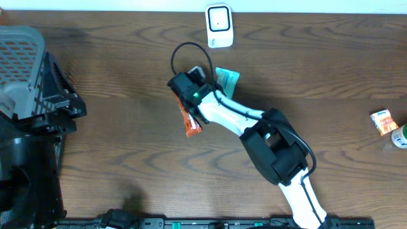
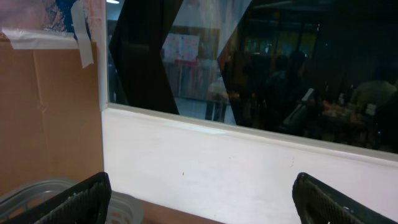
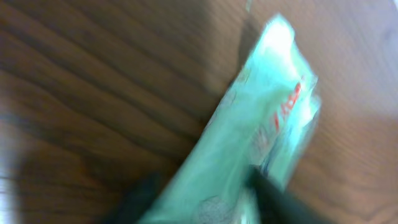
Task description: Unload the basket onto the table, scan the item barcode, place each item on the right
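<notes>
A green packet (image 1: pixel 227 79) lies on the wooden table just below the white barcode scanner (image 1: pixel 219 25) at the back edge. My right gripper (image 1: pixel 213 81) reaches in from the lower right and is closing on the packet's near end. In the blurred right wrist view the green packet (image 3: pixel 261 124) fills the gap between the dark fingers of the right gripper (image 3: pixel 202 190), which are closing in on its sides. An orange packet (image 1: pixel 189 122) lies partly under the right arm. My left gripper (image 2: pixel 202 180) is open and empty, facing a white wall.
A grey basket (image 1: pixel 19 57) sits at the far left beside the black left arm (image 1: pixel 44 108). A small orange-and-white box (image 1: pixel 383 122) and a round white-and-green item (image 1: pixel 400 137) lie at the right edge. A black cable (image 1: pixel 181 51) loops near the scanner.
</notes>
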{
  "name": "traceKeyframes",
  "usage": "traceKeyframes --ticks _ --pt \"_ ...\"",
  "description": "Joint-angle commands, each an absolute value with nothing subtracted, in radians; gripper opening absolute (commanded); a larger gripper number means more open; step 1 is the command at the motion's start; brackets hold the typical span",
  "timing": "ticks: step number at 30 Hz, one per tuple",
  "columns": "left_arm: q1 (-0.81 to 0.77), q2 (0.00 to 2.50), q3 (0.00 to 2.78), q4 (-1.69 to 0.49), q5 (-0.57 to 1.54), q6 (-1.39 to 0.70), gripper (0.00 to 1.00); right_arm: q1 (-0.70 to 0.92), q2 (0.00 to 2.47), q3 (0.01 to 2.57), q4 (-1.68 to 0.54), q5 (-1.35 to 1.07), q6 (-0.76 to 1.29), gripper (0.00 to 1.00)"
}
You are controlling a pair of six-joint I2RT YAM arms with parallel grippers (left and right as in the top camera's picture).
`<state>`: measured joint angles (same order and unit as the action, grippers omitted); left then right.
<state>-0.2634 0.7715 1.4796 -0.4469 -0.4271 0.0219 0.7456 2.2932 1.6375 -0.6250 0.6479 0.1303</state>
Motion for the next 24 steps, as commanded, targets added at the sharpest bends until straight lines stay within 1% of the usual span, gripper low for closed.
traceKeyframes --ticks 1,2,8,11,13,17,21,24 --pt "-0.258 0.770 1.477 -0.447 -0.427 0.014 0.93 0.708 2.387 1.588 -0.670 0.517 0.195 0.03" --pt "-0.258 0.770 1.477 -0.447 -0.427 0.014 0.93 0.708 2.386 1.588 -0.678 0.517 0.206 0.01" --pt "-0.258 0.770 1.477 -0.447 -0.427 0.014 0.93 0.739 2.341 1.645 -0.812 0.493 0.233 0.01" --pt "-0.258 0.770 1.477 -0.447 -0.427 0.014 0.94 0.750 2.272 1.697 -0.899 0.408 0.239 0.01" --pt "-0.258 0.770 1.477 -0.447 -0.427 0.014 0.93 0.749 2.213 1.720 -0.931 0.313 0.234 0.01" --pt "-0.258 0.770 1.477 -0.447 -0.427 0.014 0.94 0.714 2.061 1.726 -0.969 0.022 0.208 0.01" --pt "-0.258 0.770 1.477 -0.447 -0.427 0.014 0.93 0.643 1.945 1.726 -1.035 -0.265 0.209 0.01" --pt "-0.258 0.770 1.477 -0.447 -0.427 0.014 0.94 0.580 1.922 1.725 -1.106 -0.438 0.208 0.01"
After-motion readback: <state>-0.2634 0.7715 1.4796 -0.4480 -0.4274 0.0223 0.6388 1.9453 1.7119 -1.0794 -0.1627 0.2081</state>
